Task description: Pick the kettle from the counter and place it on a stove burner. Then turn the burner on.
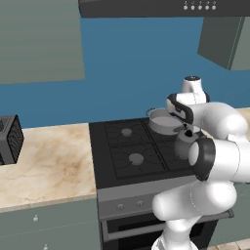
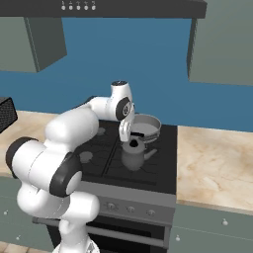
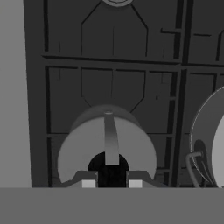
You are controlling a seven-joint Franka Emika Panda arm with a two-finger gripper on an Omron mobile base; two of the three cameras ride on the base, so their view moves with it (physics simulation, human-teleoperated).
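The stove's grey front panel with its small knobs (image 2: 130, 209) faces the base, and the oven door sits below it. Just beyond, on the black grate (image 1: 122, 154) of the cooktop, the kettle (image 2: 133, 154) stands upright over the front burner on the side nearest the right-hand stretch of counter (image 2: 215, 168), its spout pointing toward that counter. The claw (image 3: 111, 183) hangs directly over the kettle's top: in the hand view the two finger tips (image 3: 89, 183) straddle the black lid knob at the base of the arched handle, with a gap between them, though whether they actually pinch the handle cannot be told from these views. In the right base view the claw comes down onto the kettle's handle from above. The front burner (image 1: 135, 158) on the opposite side shows as a bare grey disc, and another disc (image 1: 126, 132) lies behind it. Behind the kettle, on the rear burner, stands the wider silver pot (image 2: 143, 126), close to the kettle but apart from it. Far off to the left, a dark boxy appliance (image 1: 10, 139) sits on the other counter stretch.
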